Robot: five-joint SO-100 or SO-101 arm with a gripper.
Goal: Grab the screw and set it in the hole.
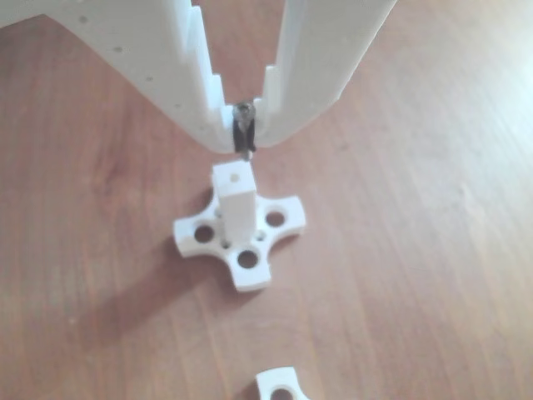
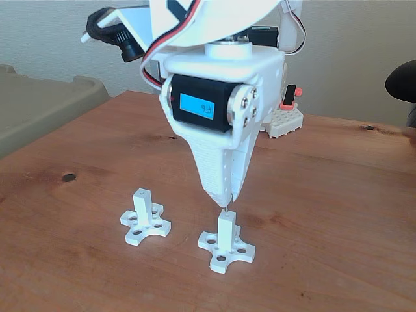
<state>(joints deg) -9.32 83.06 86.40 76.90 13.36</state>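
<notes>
- On the left in the fixed view, a spare white cross-shaped base with post (image 2: 144, 223) stands on the wooden bench (image 2: 338, 214).
- To its right stands a second white post (image 2: 225, 232) on a cross base; the hole (image 1: 234, 177) shows in its top face.
- Directly above, the white fingers (image 1: 244, 137) are pinched narrowly on the dark screw (image 1: 244, 133), held upright, its tip just over the hole.
- At the far right, a white brick (image 2: 283, 121) lies behind the arm.
</notes>
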